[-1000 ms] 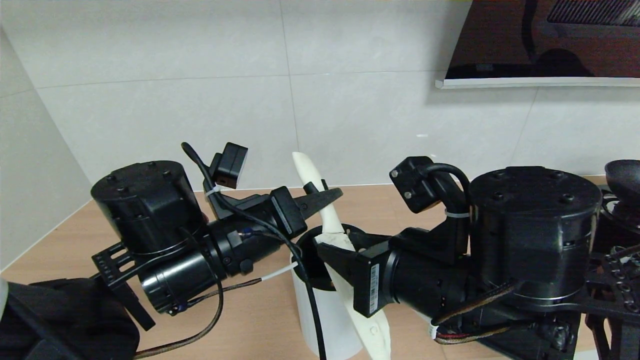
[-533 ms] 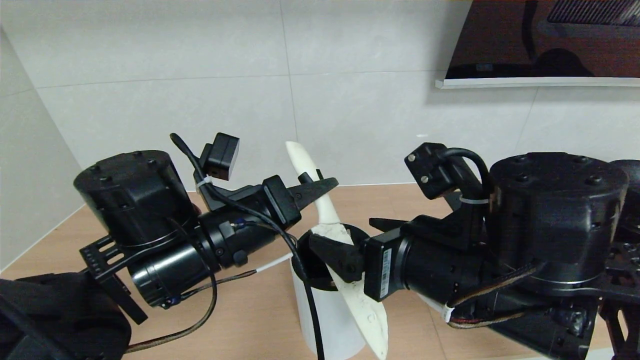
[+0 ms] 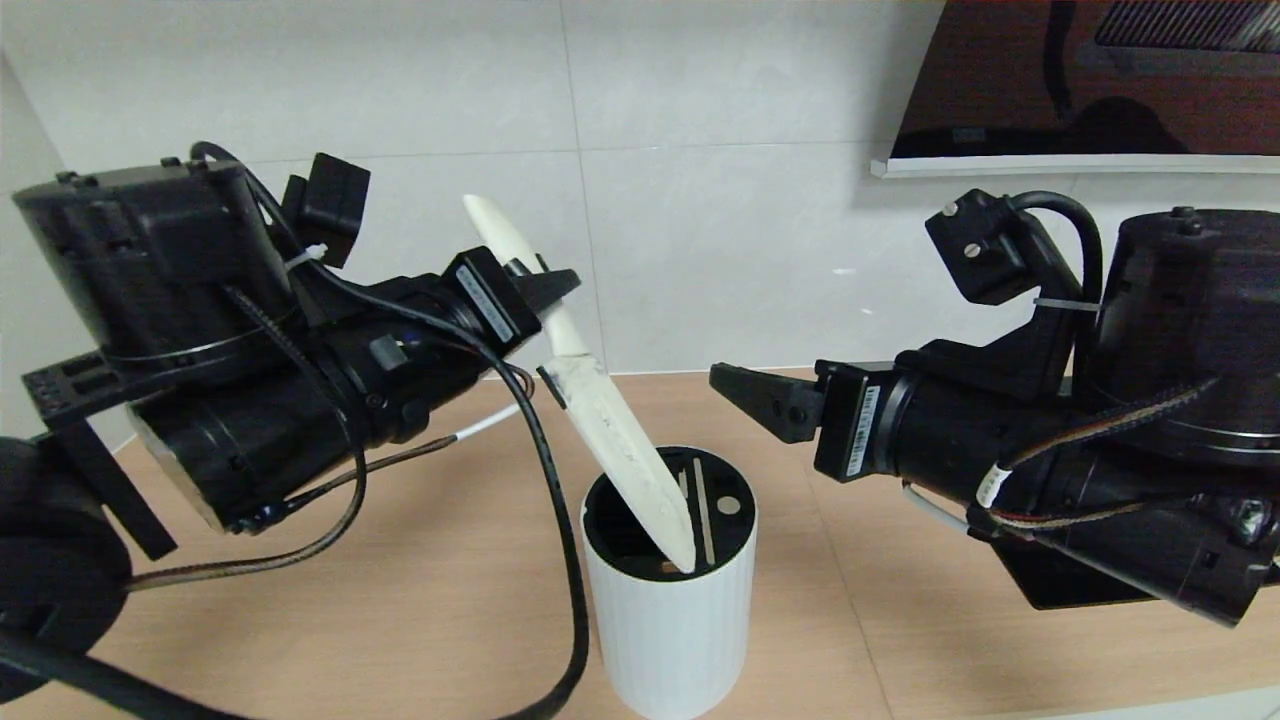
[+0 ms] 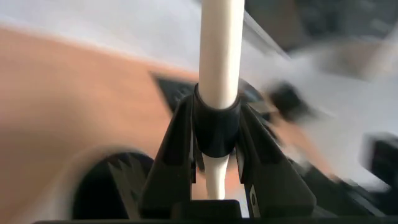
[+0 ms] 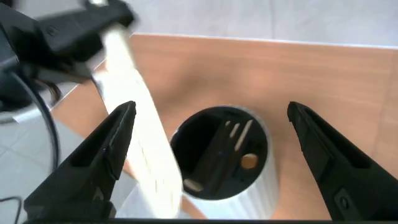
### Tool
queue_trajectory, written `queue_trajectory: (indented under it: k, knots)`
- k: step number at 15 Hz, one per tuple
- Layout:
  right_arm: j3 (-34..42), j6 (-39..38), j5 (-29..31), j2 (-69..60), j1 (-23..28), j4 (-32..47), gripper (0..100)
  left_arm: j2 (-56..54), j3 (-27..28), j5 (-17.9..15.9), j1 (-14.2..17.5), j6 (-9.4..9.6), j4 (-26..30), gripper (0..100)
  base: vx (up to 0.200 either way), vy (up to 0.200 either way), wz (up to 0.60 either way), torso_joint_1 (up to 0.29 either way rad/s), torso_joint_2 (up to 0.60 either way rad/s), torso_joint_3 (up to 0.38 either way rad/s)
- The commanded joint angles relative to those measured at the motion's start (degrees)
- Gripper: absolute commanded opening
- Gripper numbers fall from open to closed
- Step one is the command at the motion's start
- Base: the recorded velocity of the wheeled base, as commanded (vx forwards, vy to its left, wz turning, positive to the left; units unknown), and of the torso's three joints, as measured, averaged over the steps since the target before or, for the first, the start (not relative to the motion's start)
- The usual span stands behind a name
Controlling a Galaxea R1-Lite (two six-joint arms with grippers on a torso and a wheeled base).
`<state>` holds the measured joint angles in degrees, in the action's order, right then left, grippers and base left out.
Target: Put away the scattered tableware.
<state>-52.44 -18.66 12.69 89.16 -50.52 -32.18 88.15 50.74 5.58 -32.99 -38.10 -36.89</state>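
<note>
**Right gripper withdrawn; knife tip now near the holder**

Since the earlier frames the right gripper [image 3: 748,390] has let go of the white knife [image 3: 610,440] and pulled back to the robot's right. The left arm has meanwhile lifted and carried the knife so that its blade slants down in the air outside the white cylindrical holder [image 3: 670,620].

Findings:
- The left gripper [image 3: 550,325] is clamped on the knife's handle, above and to the left of the holder. The left wrist view confirms both fingers are closed round the handle.
- The right gripper stands with its jaws spread wide and nothing between them. It sits level with the holder's top and well apart from the knife.
- The blade tip hangs clear of the black slotted lid [image 3: 715,505] of the holder.
- The holder stands upright on the wooden counter [image 3: 900,560].

Assessment: the knife is judged not yet stowed. It remains to lower it into its slot, bring it closer to upright and release it. No other loose tableware can be made out on the counter.
</note>
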Motion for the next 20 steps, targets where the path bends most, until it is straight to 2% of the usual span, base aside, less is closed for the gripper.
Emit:
queue_trajectory:
  k: [1, 2, 3, 5, 7, 8, 10, 11, 12, 13, 14, 16, 18, 20]
  knots:
    - [0.1, 0.0, 0.0, -0.3, 0.7, -0.1, 100, -1.3, 4.8, 9.4, -0.8, 6.19, 4.9, 0, 0.000, 0.000, 0.00, 0.000, 0.00, 0.000]
    - [0.1, 0.0, 0.0, -0.4, 0.7, -0.1, 100, -1.2, 5.4, 12.1, -1.4, 7.42, 5.2, 0, 0.000, 0.000, 0.00, 0.000, 0.00, 0.000]
    - [0.1, 0.1, 0.0, -0.6, 0.8, -0.1, 100, -1.4, 6.0, 18.2, -3.0, 11.99, 5.4, 0, 0.000, 0.000, 0.00, 0.000, 0.00, 0.000]
    - [0.1, 0.2, 0.1, -1.1, 1.2, 0.0, 100, -1.4, 4.8, 26.2, -4.9, 20.17, 4.8, 0, 0.000, 0.000, 0.00, 0.000, 0.00, 0.000]
    - [0.1, 0.2, 0.1, -1.1, 1.7, 0.0, 100, -1.2, 4.2, 33.0, -6.6, 24.56, 4.7, 0, 0.000, 0.000, 0.00, 0.000, 0.00, 0.000]
    - [0.1, 0.2, 0.1, -1.1, 1.8, 0.0, 100, -1.3, 3.9, 34.6, -7.3, 25.53, 4.6, 0, 0.000, 0.000, 0.00, 0.000, 0.00, 0.000]
    - [0.1, 0.3, 0.1, -1.2, 1.9, 0.0, 100, -1.2, 3.2, 34.8, -7.9, 25.79, 2.0, 0, 0.000, 0.000, 0.00, 0.000, 0.00, 0.000]
    - [0.3, 0.3, 0.2, -1.2, 1.9, 0.0, 100, -0.7, 2.3, 34.6, -7.9, 27.81, -2.0, 0, 0.000, 0.000, 0.00, 0.000, 0.00, 0.000]
    - [0.5, 0.3, 0.2, -1.2, 1.9, 0.0, 100, -0.6, 1.4, 34.6, -8.0, 31.15, -4.5, 0, 0.000, 0.000, 0.00, 0.000, 0.00, 0.000]
    - [0.5, 0.3, 0.2, -1.1, 1.9, 0.0, 100, -0.3, 1.3, 34.6, -8.3, 33.35, -6.8, 0, 0.000, 0.000, 0.00, 0.000, 0.00, 0.000]
    - [0.6, 0.3, 0.2, -0.8, 1.9, 0.0, 100, 0.4, 1.2, 34.6, -9.4, 34.58, -9.4, 0, 0.000, 0.000, 0.00, 0.000, 0.00, 0.000]
    - [0.7, 0.3, 0.2, -0.7, 2.0, 0.0, 100, 3.6, 1.1, 34.6, -12.3, 35.20, -14.2, 0, 0.000, 0.000, 0.00, 0.000, 0.00, 0.000]
    - [0.7, 0.3, 0.3, -0.7, 2.5, 0.0, 100, 7.3, 1.0, 34.9, -15.1, 34.84, -16.8, 0, 0.000, 0.000, 0.00, 0.000, 0.00, 0.000]
    - [0.6, 0.5, 0.3, -0.9, 2.8, 0.0, 100, 8.9, 0.1, 34.9, -15.4, 35.11, -20.4, 0, 0.000, 0.000, 0.00, 0.000, 0.00, 0.000]
